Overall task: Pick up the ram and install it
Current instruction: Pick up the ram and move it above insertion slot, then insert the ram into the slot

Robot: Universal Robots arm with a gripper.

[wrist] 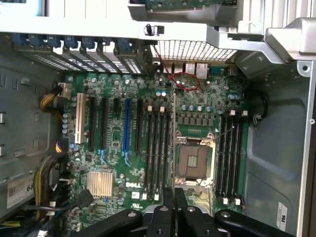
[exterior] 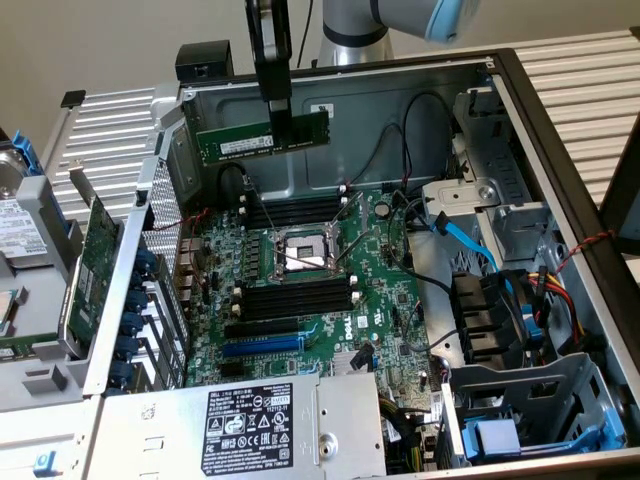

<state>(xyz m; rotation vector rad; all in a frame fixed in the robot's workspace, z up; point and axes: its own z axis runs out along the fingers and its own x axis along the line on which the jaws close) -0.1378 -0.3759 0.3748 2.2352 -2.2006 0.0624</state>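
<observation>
A black two-fingered claw (exterior: 284,128) holds the ram (exterior: 240,142), a long, narrow dark-green circuit-board stick with a pale label strip, level in the air above the open grey sheet-metal computer case (exterior: 420,105). The fingers are closed almost fully, pinching the thin board right of its middle as the exterior view shows it. The ram hangs clear of the green motherboard (exterior: 330,275), over the gap between the processor socket and the lower bank of long black plastic memory slots with white end clips (exterior: 295,210). The off-centre hold looks like the chief risk: the smooth, flat board could pivot or slip between the fingers, and a tilted stick would meet a slot at an angle, jam against a clip or bend. The square metal processor socket (exterior: 300,252) lies exposed between the two slot banks, so a dropped stick could land on its fine contacts. Loose black cables (exterior: 385,150) and a glossy blue ribbon cable (exterior: 465,240) curl close by and could snag. In the wrist view, the claw (wrist: 174,210) looks down on rigid, closely spaced parallel slots (wrist: 157,148), so picking the wrong one seems easy.
</observation>
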